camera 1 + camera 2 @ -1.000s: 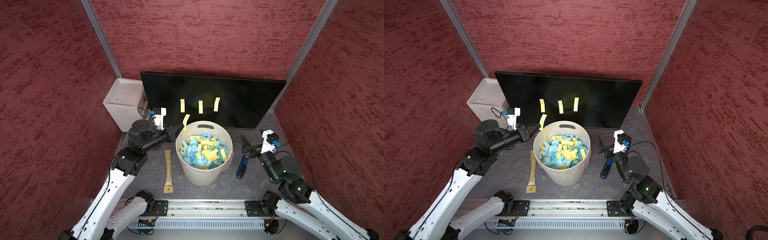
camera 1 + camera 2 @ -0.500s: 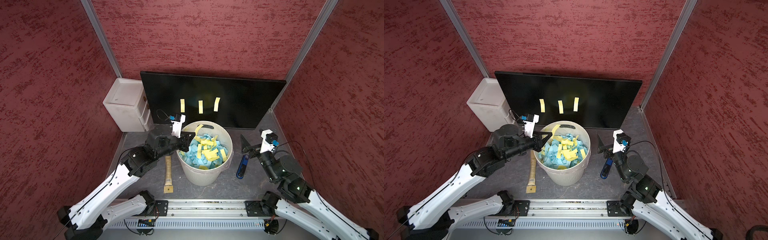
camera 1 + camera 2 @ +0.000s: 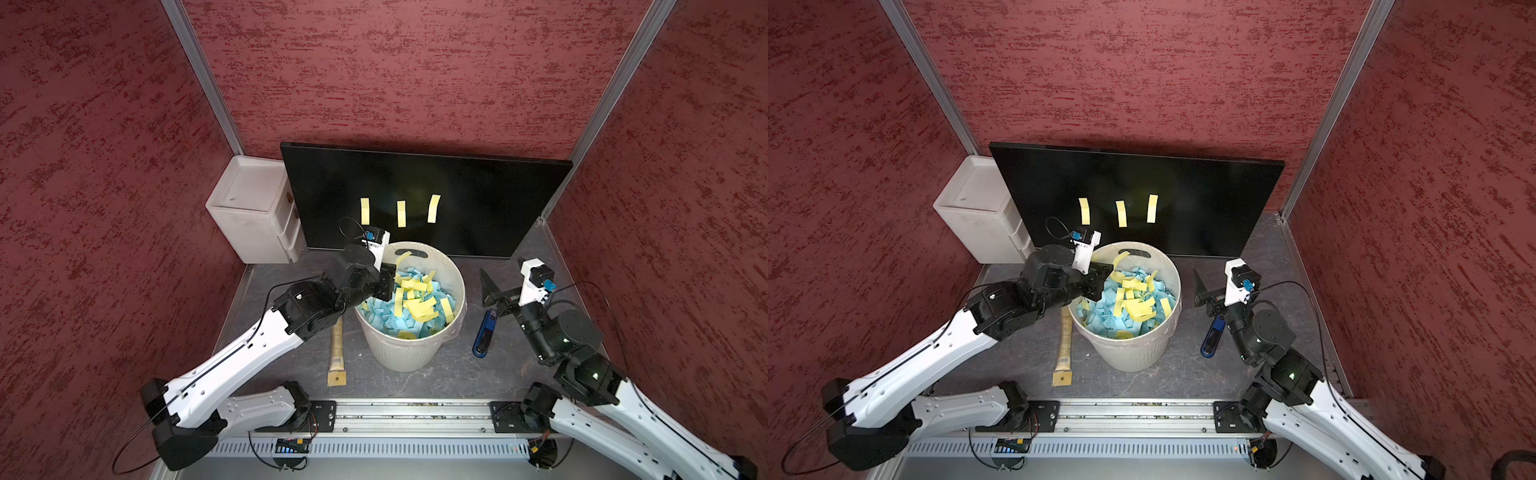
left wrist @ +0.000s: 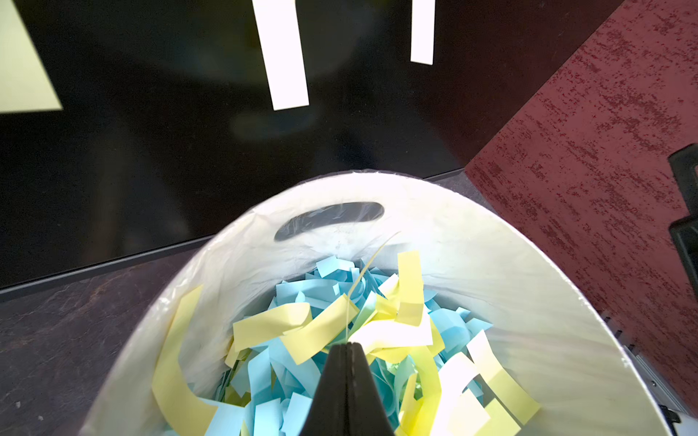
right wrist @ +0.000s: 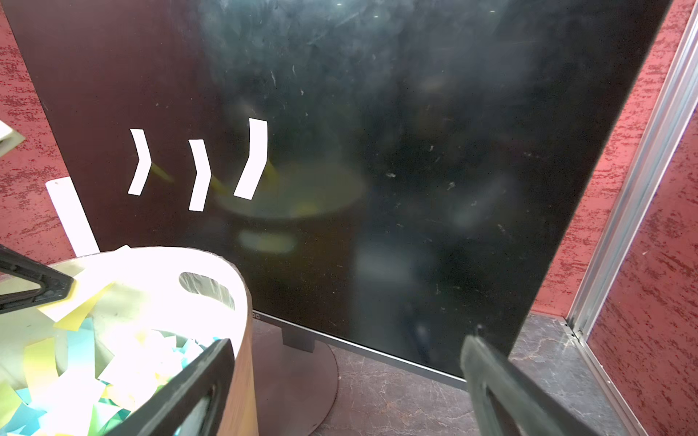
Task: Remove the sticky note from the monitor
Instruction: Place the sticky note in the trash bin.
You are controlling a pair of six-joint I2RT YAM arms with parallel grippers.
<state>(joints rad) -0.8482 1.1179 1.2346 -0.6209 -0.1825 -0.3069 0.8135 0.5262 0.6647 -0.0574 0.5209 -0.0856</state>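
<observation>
Left end effector: jaws pressed together, clamped on a sticky note. The note shows edge-on in the left wrist view and curls up out of the tips. The end effector hangs just inside the mouth of the bin, over the pile of blue and yellow scraps, on the side nearest the left arm. So this note is off the monitor and over the bin, not yet dropped

My read: the step in hand is the release. What could go wrong:
- The adhesive side may cling to a pad when the jaws part, so the note rides back out with the arm
- The note is light and curled, and its free end stands near the rim by the handle slot. It could flutter out or hang on the liner
- The wrist sits close to the bin rim, so a sideways exit could nudge the bin

Further out, 3 yellow strips are on the monitor face, above the bin. Reaching them means passing over the bin, and a hard press could rock the screen on its stand

Right end effector: jaws wide apart, empty, beside the bin and near a blue tool on the worktop. A wooden handle lies partly under the left arm, and a low retreat could clip it
</observation>
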